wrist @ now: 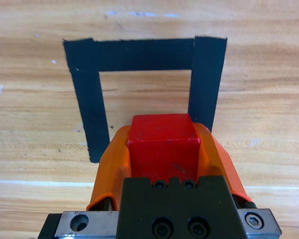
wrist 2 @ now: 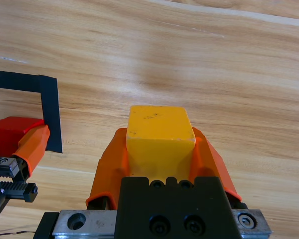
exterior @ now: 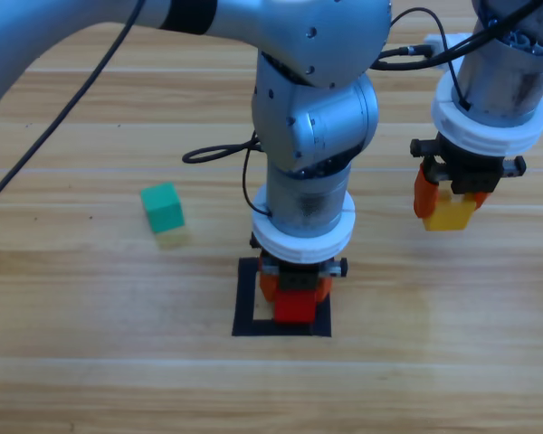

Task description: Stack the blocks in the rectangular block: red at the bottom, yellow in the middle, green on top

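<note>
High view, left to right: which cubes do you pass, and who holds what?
green cube loose on the table → red cube in the left gripper over the tape square → yellow cube in the right gripper.

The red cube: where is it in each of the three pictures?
High view: red cube at lower centre, in the left pincer, over the black tape outline.
Left wrist view: lower centre, between the orange jaws.
Right wrist view: far left edge, partly hidden.
Shared landmark: the black tape outline.
</note>
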`<action>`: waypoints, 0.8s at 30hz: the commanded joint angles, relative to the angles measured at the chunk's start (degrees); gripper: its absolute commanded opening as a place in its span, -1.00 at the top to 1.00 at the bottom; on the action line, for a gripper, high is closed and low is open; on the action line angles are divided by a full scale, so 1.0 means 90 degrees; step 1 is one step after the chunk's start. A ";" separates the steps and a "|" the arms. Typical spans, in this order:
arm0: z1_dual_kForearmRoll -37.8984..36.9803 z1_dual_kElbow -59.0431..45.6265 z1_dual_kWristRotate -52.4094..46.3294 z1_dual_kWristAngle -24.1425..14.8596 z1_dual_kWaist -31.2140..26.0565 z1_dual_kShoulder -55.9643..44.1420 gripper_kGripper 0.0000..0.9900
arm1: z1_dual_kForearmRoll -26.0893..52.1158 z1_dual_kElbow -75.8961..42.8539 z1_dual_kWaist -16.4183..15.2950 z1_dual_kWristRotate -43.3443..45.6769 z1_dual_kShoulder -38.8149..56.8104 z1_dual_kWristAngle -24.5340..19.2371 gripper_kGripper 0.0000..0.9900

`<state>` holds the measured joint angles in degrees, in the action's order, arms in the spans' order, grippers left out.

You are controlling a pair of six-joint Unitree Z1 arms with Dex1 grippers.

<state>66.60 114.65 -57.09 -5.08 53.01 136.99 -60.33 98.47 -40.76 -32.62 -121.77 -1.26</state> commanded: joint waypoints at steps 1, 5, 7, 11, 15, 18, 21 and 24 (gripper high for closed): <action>-0.0808 -0.1118 0.0103 -0.0197 -0.0011 -0.0661 0.87 | 0.0062 -0.0130 -0.0031 0.0040 0.0190 -0.0133 1.00; -0.2038 -0.2671 0.0103 -0.0168 -0.0011 -0.1413 0.87 | 0.0072 -0.0130 -0.0031 0.0050 0.0180 -0.0143 1.00; -0.2009 -0.2583 0.0133 -0.0168 -0.0011 -0.1315 0.87 | 0.0072 -0.0130 -0.0031 0.0050 0.0180 -0.0152 1.00; -0.1970 -0.2446 0.0162 -0.0217 -0.0001 -0.1276 0.87 | 0.0072 -0.0121 -0.0031 0.0060 0.0180 -0.0152 1.00; -0.1833 -0.2221 0.0162 -0.0275 -0.0001 -0.1169 0.87 | 0.0082 -0.0121 -0.0031 0.0069 0.0180 -0.0162 1.00; -0.1833 -0.2173 0.0152 -0.0324 0.0018 -0.1139 0.87 | 0.0082 -0.0121 -0.0031 0.0069 0.0171 -0.0162 1.00; -0.1833 -0.2153 0.0162 -0.0344 0.0038 -0.1081 0.87 | 0.0082 -0.0121 -0.0031 0.0079 0.0171 -0.0162 1.00; -0.1735 -0.2006 0.0211 -0.0353 0.0077 -0.0934 0.87 | 0.0092 -0.0121 -0.0031 0.0079 0.0151 -0.0152 1.00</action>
<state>49.71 95.23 -56.22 -7.52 53.01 125.19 -60.32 98.47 -40.76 -32.50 -121.77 -1.55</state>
